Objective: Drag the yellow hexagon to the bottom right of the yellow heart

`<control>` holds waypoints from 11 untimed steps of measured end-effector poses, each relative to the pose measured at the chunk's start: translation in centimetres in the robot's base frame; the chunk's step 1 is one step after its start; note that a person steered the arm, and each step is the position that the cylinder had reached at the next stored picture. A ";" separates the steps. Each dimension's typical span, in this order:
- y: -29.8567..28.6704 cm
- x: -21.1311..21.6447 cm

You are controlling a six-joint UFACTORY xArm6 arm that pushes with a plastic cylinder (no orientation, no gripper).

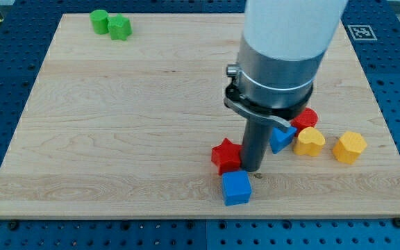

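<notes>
The yellow hexagon [349,146] lies near the board's right edge. The yellow heart [309,142] sits just to its left, a small gap between them. My tip [251,170] rests on the board well to the left of both, between the red star [226,155] on its left and the blue triangle [280,139] on its right, just above the blue cube [237,187]. A red block [306,118], partly hidden by the arm, sits above the yellow heart.
Two green blocks [110,25] sit together at the view's top left of the wooden board [117,125]. The wide arm body [283,48] covers the board's upper middle right. A blue perforated table surrounds the board.
</notes>
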State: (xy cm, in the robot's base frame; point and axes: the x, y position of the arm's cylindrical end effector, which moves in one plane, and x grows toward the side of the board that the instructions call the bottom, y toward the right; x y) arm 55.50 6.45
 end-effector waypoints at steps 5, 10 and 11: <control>21.3 -0.6; 13.8 -3.4; 11.8 -3.3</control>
